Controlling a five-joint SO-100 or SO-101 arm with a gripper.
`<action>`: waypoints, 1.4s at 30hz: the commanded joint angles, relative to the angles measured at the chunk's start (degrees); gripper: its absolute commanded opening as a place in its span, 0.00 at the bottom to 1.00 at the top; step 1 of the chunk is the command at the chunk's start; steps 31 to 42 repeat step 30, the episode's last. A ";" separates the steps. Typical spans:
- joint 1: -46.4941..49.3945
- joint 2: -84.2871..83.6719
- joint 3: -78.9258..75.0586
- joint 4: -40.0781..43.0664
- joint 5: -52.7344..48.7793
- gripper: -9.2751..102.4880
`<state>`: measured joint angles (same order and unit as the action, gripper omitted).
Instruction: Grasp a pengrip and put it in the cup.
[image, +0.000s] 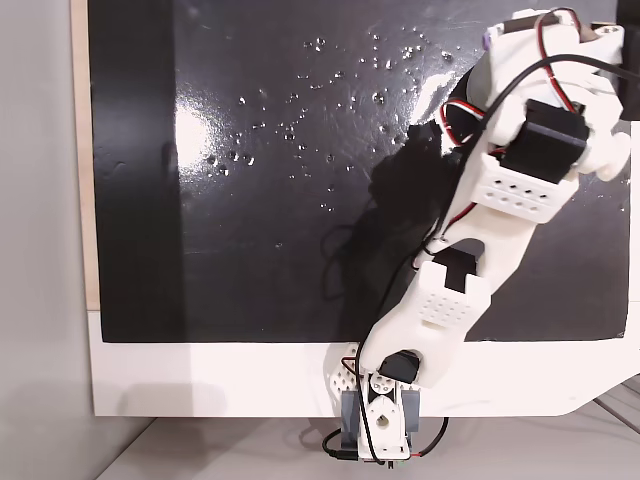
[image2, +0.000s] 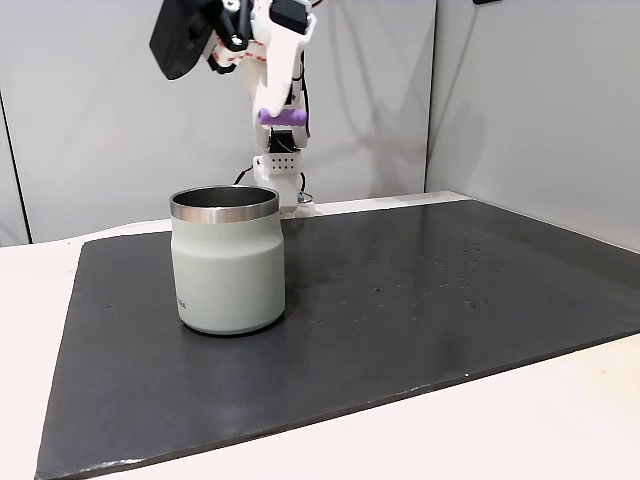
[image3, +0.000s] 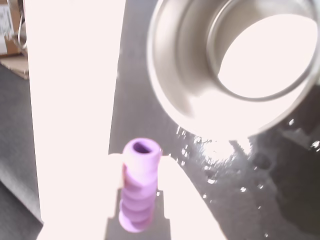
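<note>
The light-purple ribbed pengrip (image3: 139, 186) is pinched between my white fingers, with my gripper (image3: 141, 170) shut on it. In a fixed view the pengrip (image2: 277, 116) hangs high in the air in the gripper (image2: 277, 120), above and slightly right of the cup (image2: 228, 268). The cup is a pale grey-white steel mug standing upright on the black mat. In the wrist view its shiny open mouth (image3: 176, 85) lies below and up-right of the pengrip. From above, a sliver of purple (image: 487, 38) shows at the gripper (image: 492, 40) in the top right.
A black mat (image2: 420, 310) covers a white table (image: 200, 380), with shiny specks scattered across the mat (image: 330, 90). The arm's base (image: 378, 425) sits at the near table edge, with cables (image: 345, 250) trailing beside it. Grey walls (image2: 500, 100) stand behind.
</note>
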<state>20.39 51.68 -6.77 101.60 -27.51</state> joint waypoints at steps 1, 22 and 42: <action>2.20 1.67 -0.44 -0.62 -1.23 0.08; 5.27 -7.47 -3.52 -0.70 -2.55 0.23; 5.89 -7.47 -4.13 -0.09 -2.37 0.24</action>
